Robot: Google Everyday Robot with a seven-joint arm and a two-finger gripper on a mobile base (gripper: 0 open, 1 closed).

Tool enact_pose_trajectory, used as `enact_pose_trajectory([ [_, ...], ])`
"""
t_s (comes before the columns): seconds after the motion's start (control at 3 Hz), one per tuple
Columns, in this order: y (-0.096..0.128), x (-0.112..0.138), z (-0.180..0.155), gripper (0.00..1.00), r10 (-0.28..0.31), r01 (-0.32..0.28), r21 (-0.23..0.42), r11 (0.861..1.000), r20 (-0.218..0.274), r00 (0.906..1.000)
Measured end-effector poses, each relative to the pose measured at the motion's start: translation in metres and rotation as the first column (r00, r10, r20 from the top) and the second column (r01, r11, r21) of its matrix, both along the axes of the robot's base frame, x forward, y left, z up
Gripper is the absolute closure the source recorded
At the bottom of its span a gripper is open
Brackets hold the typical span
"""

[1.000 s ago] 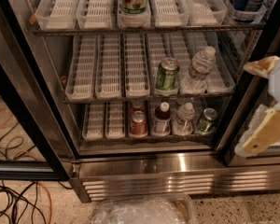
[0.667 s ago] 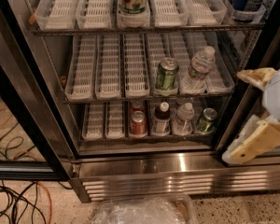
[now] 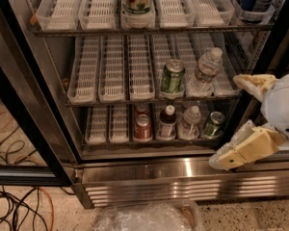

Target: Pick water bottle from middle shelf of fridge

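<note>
Observed: the fridge [image 3: 183, 176] stands with its door open, the black door frame [image 3: 24, 114] running down the left.

The water bottle [image 3: 204, 74] stands at the front edge of the middle shelf [image 3: 111, 73], toward its right end, with its cap leaning slightly right. A green can [image 3: 172, 76] sits just beside it on the left; I cannot tell whether they touch. The three lane trays on the left are bare.

I note the gripper [image 3: 227, 121] outside the cabinet at the right, in front of the right frame and lower than the bottle. Its two fingers are spread wide and grip nothing. The upper finger [image 3: 253, 83] is near the shelf's right end, apart from the bottle; the lower finger [image 3: 241, 150] hangs before the bottom shelf's right front corner.

Open room lies in front of the shelf edge. Cables [image 3: 14, 206] lie on the floor at left
</note>
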State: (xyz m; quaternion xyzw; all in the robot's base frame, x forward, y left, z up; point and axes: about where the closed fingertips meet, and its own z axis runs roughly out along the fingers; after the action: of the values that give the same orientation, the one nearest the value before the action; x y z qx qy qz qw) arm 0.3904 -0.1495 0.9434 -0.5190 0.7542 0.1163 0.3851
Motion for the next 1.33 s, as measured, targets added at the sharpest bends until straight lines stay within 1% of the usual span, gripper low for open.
enact_pose_trajectory([
  [0.33, 0.0, 0.0, 0.0, 0.0, 0.0, 0.0, 0.0, 1.0, 0.0, 1.0],
  [0.67, 0.003, 0.006, -0.002, 0.0, -0.061, 0.06, 0.056, 0.997, 0.013, 0.998],
  [1.0, 0.009, 0.012, -0.006, 0.0, -0.185, 0.177, 0.156, 0.972, 0.041, 0.9819],
  [1.33, 0.011, 0.022, -0.012, 0.0, -0.309, 0.283, 0.238, 0.929, 0.081, 0.9476],
])
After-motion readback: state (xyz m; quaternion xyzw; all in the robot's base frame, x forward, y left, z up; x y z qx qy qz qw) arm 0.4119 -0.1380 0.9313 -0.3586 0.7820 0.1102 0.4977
